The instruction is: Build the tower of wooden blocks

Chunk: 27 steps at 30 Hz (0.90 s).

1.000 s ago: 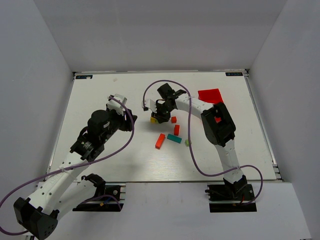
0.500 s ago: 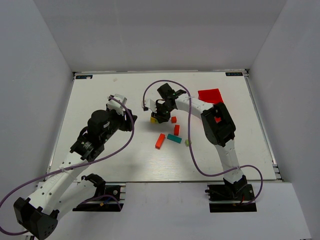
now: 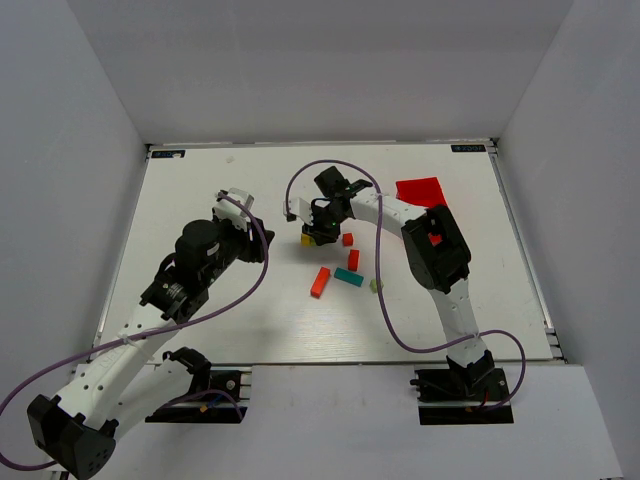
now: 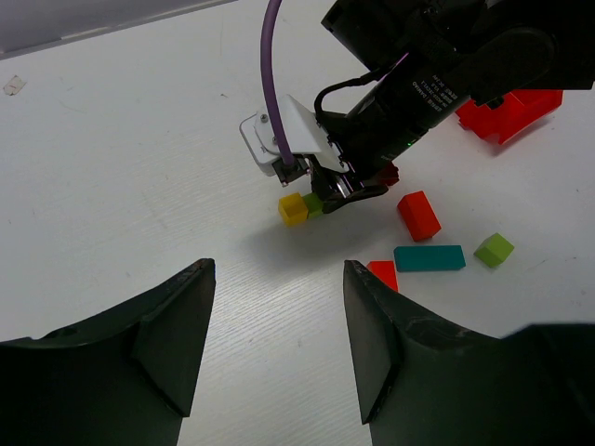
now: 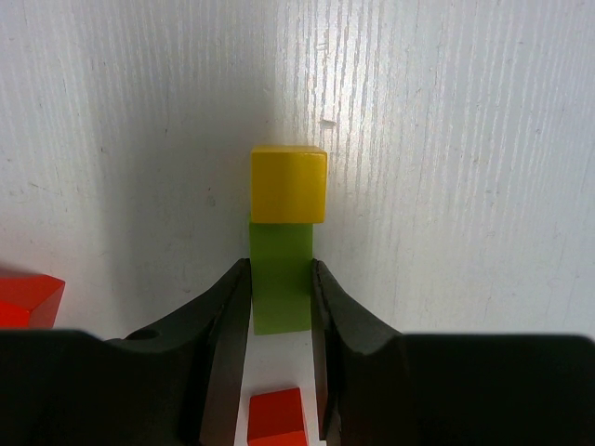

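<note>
Right gripper (image 5: 281, 279) is clamped on a small green wooden block (image 5: 282, 297), one finger flush against each side. A yellow wooden cube (image 5: 288, 183) butts against that block's far end, faces touching and lined up. Can't tell whether the green one sits on the white table (image 5: 446, 139) or is just off it. That pair is all there is of the wood block tower (image 3: 306, 240). It's mid-table, toward the far side, left of the loose pieces.

Loose pieces, on the near side and right of the pair:
- small red wooden cube (image 3: 347, 239)
- red wooden block (image 3: 353, 260)
- teal wooden bar (image 3: 348, 277)
- orange wooden bar (image 3: 320, 282)
- pale green wooden cube (image 3: 375, 285)

None of them touches the pair. The orange bar lies just beside the teal bar; can't tell if they touch. The red plastic bin (image 3: 420, 190) is further right, near the far edge, apart from the blocks.

Left gripper (image 4: 277, 279) hangs over bare table left of the pair, facing it. Jaws are wide apart with nothing between them.
</note>
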Each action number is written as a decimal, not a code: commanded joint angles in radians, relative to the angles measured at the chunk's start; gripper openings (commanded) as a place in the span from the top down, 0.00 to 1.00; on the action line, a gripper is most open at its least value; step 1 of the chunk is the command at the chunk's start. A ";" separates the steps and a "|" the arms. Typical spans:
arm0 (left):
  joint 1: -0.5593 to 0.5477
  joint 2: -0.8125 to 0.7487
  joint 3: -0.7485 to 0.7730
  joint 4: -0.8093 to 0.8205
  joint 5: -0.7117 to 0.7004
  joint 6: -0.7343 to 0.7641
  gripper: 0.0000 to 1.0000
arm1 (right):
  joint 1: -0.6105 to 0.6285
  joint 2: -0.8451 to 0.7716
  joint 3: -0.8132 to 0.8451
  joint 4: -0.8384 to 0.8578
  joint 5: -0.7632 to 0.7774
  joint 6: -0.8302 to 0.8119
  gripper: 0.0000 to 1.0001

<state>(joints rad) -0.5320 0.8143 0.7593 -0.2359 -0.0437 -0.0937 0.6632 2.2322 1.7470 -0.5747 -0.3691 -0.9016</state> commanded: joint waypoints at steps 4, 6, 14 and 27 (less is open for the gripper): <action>0.006 -0.020 -0.009 -0.008 0.011 0.005 0.32 | 0.006 0.018 0.034 -0.004 -0.007 -0.019 1.00; 0.006 -0.020 -0.009 -0.008 0.011 0.005 0.32 | 0.003 0.020 0.034 -0.007 -0.007 -0.023 1.00; 0.006 -0.020 -0.009 -0.008 0.011 0.005 0.32 | 0.004 0.020 0.032 -0.013 -0.014 -0.036 0.98; 0.006 -0.010 -0.009 -0.008 0.011 0.005 0.32 | 0.004 0.023 0.031 -0.017 -0.014 -0.048 0.95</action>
<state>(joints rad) -0.5320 0.8143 0.7593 -0.2359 -0.0437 -0.0937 0.6632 2.2337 1.7470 -0.5758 -0.3695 -0.9371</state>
